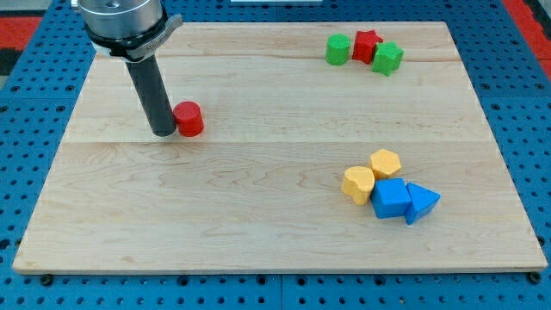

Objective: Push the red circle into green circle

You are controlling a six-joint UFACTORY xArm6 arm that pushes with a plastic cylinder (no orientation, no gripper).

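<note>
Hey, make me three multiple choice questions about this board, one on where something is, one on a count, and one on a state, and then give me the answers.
1. Where is my tip relative to the red circle?
A. on its left side in the view
B. above it in the view
C. far off at the view's right

2. How many yellow blocks are on the board?
A. one
B. two
C. four

3. Is the red circle touching the green circle?
A. yes, pressed together
B. no, well apart
C. it sits on top of it

Answers:
1 A: my tip stands right against the left side of the red circle.
2 B: a yellow heart and a yellow hexagon lie at lower right.
3 B: the green circle sits far off at the view's upper right, beside the red star.
</note>
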